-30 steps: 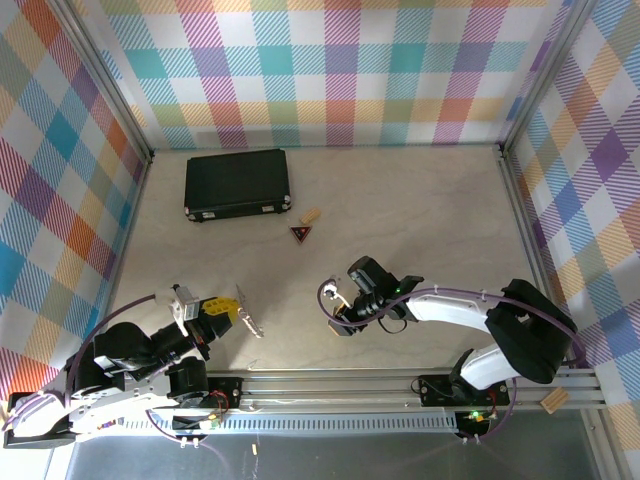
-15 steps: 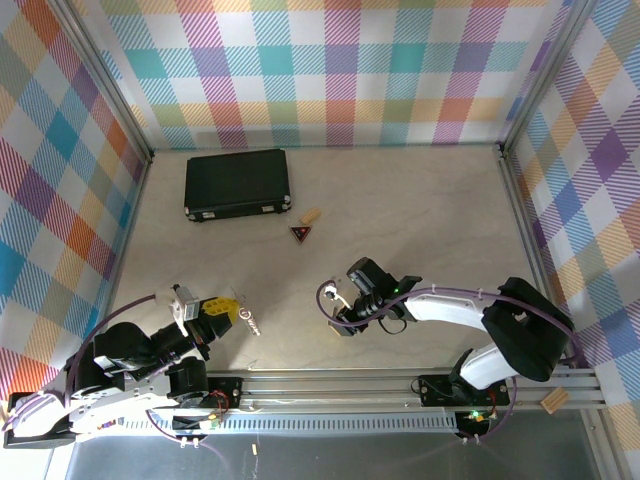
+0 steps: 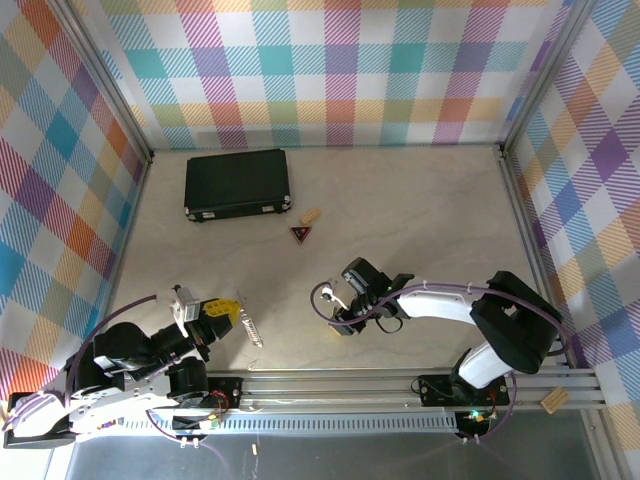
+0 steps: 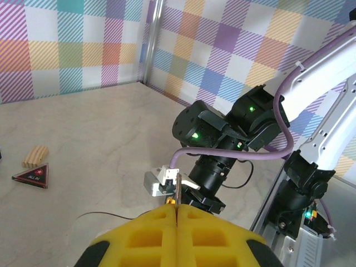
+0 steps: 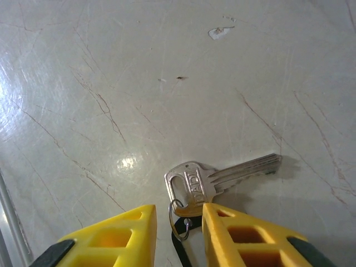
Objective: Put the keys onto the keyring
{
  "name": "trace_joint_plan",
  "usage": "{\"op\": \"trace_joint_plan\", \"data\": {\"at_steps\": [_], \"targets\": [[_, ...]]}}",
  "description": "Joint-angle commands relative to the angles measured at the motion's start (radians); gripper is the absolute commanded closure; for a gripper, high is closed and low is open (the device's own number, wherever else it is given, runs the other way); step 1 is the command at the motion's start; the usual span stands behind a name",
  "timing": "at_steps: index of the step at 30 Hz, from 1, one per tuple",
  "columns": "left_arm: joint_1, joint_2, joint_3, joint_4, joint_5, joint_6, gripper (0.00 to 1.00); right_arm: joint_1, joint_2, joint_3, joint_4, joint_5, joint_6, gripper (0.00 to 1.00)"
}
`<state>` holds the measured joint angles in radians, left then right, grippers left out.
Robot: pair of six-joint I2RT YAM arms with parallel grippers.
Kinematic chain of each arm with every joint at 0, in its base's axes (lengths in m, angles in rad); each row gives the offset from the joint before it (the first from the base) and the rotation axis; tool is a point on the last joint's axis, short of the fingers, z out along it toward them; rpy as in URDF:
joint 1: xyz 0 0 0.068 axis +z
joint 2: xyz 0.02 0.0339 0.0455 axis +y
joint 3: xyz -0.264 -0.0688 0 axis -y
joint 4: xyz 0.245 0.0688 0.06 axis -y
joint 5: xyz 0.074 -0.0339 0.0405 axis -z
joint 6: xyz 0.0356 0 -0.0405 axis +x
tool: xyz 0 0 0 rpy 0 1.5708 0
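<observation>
The right gripper (image 5: 178, 209) hangs low over the bench (image 5: 111, 83). Its jaws stand narrowly apart, one on each side of the keyring (image 5: 177, 214). The keyring lies flat, and its silver key (image 5: 222, 173) points toward 3 o'clock. At the bench's 8 o'clock, the left gripper (image 3: 232, 310) is clamped tight on another key (image 4: 177, 192).

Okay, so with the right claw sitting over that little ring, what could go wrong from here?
1. The right claw straddles the keyring, just short of the head of the flat key lying on the table. Closing may pinch the key too, or skid the thin ring away.
2. The left claw is shut on the toothed key with most of it sticking out, so it may twist during threading.
</observation>
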<state>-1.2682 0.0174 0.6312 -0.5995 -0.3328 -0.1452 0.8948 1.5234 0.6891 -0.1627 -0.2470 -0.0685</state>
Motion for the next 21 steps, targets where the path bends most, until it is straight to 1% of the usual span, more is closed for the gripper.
{"op": "trace_joint_plan", "data": {"at_steps": [1,7,9,21], "targets": [[0.0,-0.015,0.02,0.042,0.008,0.006,1.0,0.01,0.009,0.022,-0.019,0.003,-0.02,0.75],[-0.001,-0.016,0.024,0.037,0.005,0.006,1.0,0.016,0.021,0.028,-0.026,0.003,-0.021,0.79],[-0.001,-0.016,0.024,0.038,0.005,0.007,1.0,0.019,0.024,0.03,-0.029,0.002,-0.055,0.8],[-0.002,-0.016,0.021,0.046,0.016,0.009,1.0,0.032,0.04,0.038,-0.037,0.018,-0.059,0.88]]}}
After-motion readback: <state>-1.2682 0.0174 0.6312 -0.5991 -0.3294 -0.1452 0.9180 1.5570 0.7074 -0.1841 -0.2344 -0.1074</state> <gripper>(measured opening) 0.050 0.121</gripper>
